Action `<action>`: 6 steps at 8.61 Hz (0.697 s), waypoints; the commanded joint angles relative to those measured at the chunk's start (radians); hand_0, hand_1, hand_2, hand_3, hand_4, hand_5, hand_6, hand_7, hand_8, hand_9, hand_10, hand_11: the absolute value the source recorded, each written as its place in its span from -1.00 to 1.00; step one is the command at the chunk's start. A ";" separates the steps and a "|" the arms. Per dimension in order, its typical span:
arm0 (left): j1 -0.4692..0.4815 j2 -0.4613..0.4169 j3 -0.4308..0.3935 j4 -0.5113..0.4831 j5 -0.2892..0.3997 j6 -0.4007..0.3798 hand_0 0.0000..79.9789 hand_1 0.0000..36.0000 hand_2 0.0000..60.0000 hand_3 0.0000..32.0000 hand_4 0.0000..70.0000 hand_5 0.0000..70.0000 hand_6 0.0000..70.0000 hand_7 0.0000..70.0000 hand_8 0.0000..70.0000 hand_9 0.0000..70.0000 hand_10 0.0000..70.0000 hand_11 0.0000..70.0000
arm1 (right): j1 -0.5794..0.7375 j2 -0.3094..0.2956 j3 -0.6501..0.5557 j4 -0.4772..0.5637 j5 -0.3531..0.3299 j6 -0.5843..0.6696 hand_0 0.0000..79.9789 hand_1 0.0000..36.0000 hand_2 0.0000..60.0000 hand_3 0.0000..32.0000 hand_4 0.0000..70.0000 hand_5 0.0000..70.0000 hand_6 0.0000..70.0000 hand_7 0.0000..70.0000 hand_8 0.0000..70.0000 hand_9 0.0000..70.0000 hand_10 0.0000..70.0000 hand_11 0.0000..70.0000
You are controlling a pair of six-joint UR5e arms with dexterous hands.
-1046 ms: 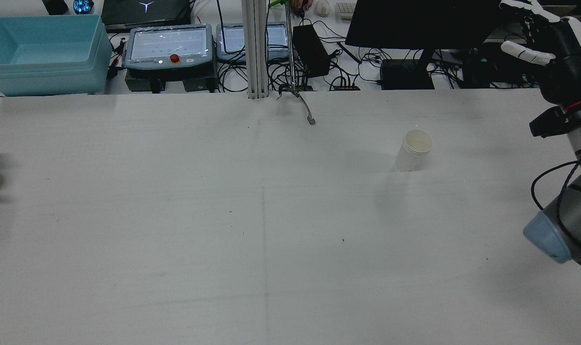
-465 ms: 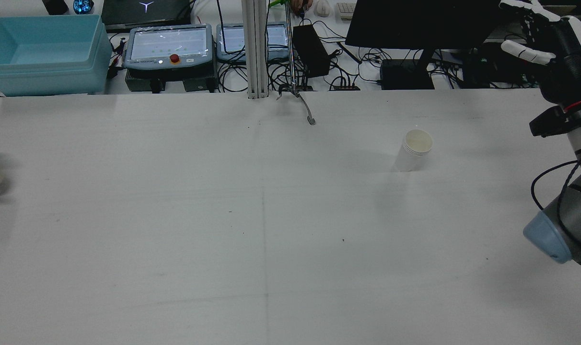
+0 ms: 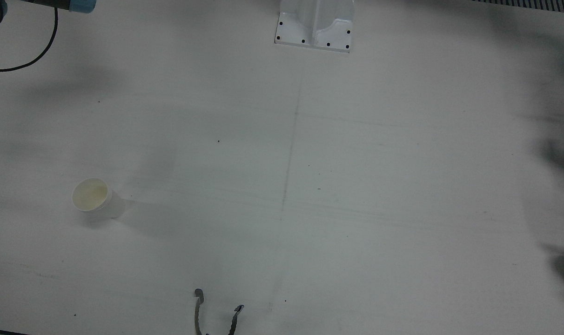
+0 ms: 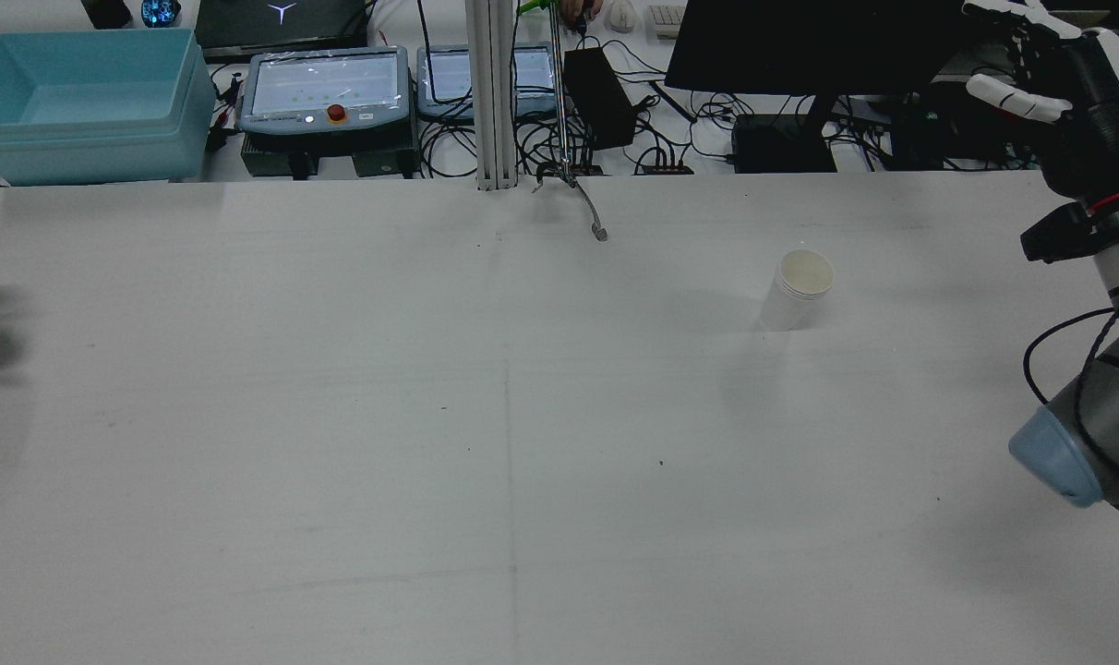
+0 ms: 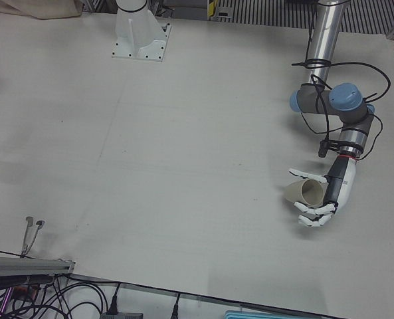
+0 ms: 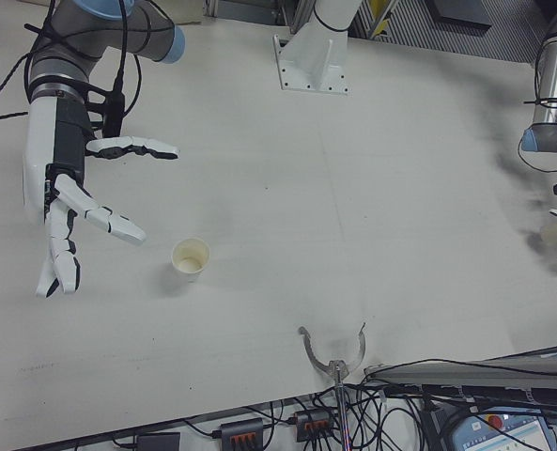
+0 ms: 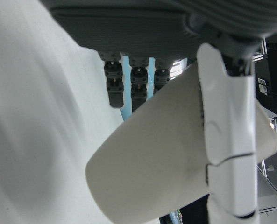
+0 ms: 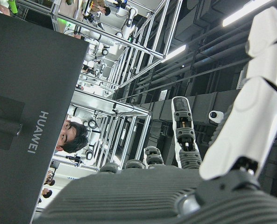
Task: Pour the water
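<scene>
Now the left hand [image 5: 323, 199] had its fingers wrapped round a paper cup [image 5: 305, 193], held roughly upright at the far left edge of the table [image 5: 183, 133], mouth facing up. The receiving cup [image 6: 191, 258] stood upright on the other half, well apart. The right hand [image 6: 67, 202] hung beside it, fingers spread, empty. Doing this well likely meant keeping the held cup level for the carry, bringing its lip just over the standing cup's mouth, then tilting slowly so nothing splashed.
</scene>
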 commanded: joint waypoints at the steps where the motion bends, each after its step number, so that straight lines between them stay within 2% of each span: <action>1: -0.004 0.000 -0.021 0.019 0.000 0.000 0.54 -0.04 -1.00 -1.00 0.82 0.01 -0.54 -0.06 -0.52 -0.33 -0.67 -0.49 | 0.009 -0.001 0.000 0.000 0.000 0.000 0.16 -0.30 -0.48 -1.00 -0.40 -0.66 -0.85 -0.74 -1.00 -0.99 -1.00 -1.00; 4: -0.013 0.002 -0.031 0.017 -0.001 0.001 0.49 -0.10 -1.00 -1.00 0.81 -0.04 -0.60 -0.13 -0.60 -0.45 -0.73 -0.59 | 0.010 -0.003 -0.004 0.000 0.000 -0.002 0.15 -0.31 -0.48 -1.00 -0.40 -0.66 -0.85 -0.74 -1.00 -0.99 -1.00 -1.00; 6: -0.013 0.029 -0.111 0.022 -0.001 0.027 0.48 -0.18 -1.00 -1.00 0.78 -0.09 -0.65 -0.14 -0.65 -0.48 -0.73 -0.59 | 0.010 -0.007 -0.009 0.000 0.000 -0.003 0.15 -0.32 -0.49 -1.00 -0.42 -0.67 -0.85 -0.76 -1.00 -0.99 -1.00 -1.00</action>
